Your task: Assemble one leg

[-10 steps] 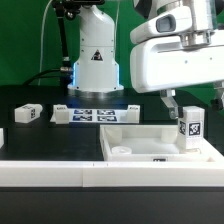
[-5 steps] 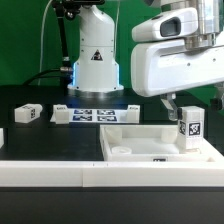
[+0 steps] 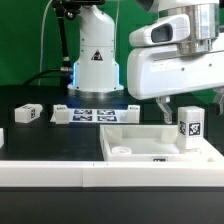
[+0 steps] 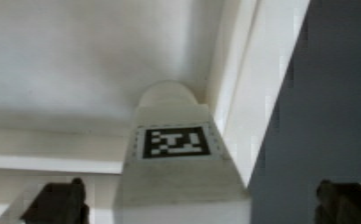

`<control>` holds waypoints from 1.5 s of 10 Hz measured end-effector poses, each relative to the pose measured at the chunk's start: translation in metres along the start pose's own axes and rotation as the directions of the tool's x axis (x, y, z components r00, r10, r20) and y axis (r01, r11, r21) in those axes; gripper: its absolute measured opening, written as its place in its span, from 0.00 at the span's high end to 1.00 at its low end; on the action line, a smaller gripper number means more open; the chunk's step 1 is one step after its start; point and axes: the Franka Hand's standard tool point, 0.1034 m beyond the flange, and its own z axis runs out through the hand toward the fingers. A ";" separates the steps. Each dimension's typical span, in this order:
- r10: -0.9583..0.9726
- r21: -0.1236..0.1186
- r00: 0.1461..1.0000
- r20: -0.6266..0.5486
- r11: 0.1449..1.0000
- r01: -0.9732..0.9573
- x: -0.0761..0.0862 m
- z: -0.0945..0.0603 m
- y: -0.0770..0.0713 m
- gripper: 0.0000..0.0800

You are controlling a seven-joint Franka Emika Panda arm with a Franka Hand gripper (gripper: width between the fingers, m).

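A leg [image 3: 189, 122], a small white square post with a tag on its face, stands upright at the right end of the white panel [image 3: 130, 140]. My gripper [image 3: 190, 103] hangs just above it. In the wrist view the leg [image 4: 177, 150] lies between the two dark fingertips [image 4: 56, 203], with a gap on each side, so the gripper [image 4: 198, 208] is open and not touching it. A second leg [image 3: 27, 113] lies on the black table at the exterior view's left.
The marker board [image 3: 92, 115] lies behind the panel, in front of the robot base [image 3: 95, 60]. A white ledge [image 3: 50, 172] runs along the table's front edge. The panel has a raised rim and a round socket [image 3: 121, 150] near its front left corner.
The hand has shifted slightly lower and toward the exterior view's left over the standing leg. The leg, the panel and the second leg have not moved.
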 end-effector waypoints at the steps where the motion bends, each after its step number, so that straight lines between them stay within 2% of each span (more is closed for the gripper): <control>1: -0.002 0.000 1.000 0.001 1.000 0.002 0.000 0.001 0.002 0.19; 2: -0.005 -0.001 1.000 0.001 1.000 0.005 0.000 0.001 0.004 0.19; 4: -0.006 0.000 1.000 0.000 1.000 0.006 0.001 0.000 0.003 0.50; 5: -0.006 0.000 1.000 0.000 1.000 0.006 0.001 0.000 0.003 0.50; 6: 0.000 -0.004 1.000 -0.001 1.000 0.000 0.001 0.000 0.008 0.63; 10: 0.037 -0.003 0.999 -0.002 0.999 -0.037 0.001 0.000 0.008 0.63; 13: 0.347 -0.009 0.937 -0.034 0.938 -0.348 0.002 0.001 0.008 0.63; 15: 0.573 -0.009 0.818 -0.042 0.819 -0.574 0.002 0.002 0.007 0.63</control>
